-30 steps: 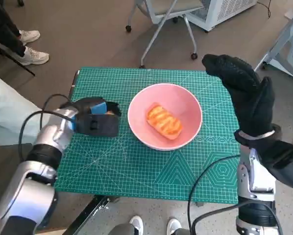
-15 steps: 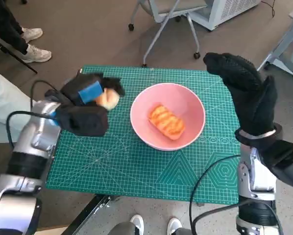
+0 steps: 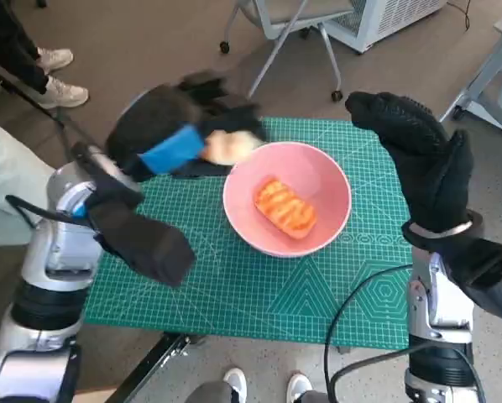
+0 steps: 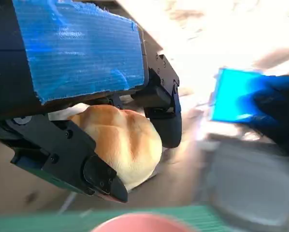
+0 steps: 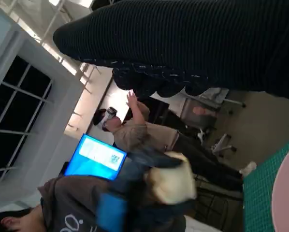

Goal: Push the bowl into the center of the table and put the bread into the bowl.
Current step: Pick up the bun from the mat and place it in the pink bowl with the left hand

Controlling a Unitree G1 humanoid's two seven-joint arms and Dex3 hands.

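Two breads, one bowl. One bread (image 3: 283,208), orange with pale stripes, lying inside the pink bowl (image 3: 331,180), long axis slanting from the far left down toward the near right in the head view. Other bread (image 3: 228,146), a pale golden bun, gripped in the left hand (image 3: 184,134), raised above the worktop (image 3: 234,285) just beside the bowl's far left rim; seen close in the left wrist view (image 4: 120,140), rounded, browned on top, clamped between black fingers (image 4: 166,128), its long axis not clear. Also seen, blurred, in the right wrist view (image 5: 171,181) with the left hand (image 5: 130,203) around it. Bowl sitting on the green mat, roughly mid-worktop, a little toward the far edge. Right hand (image 3: 423,159) in its knit glove held upright over the worktop's far right corner, fingers together, holding nothing, well clear of the bowl. Two people in the right wrist view, one (image 5: 144,133) with an arm raised, another (image 5: 62,203) nearer, beside a blue screen (image 5: 98,157).
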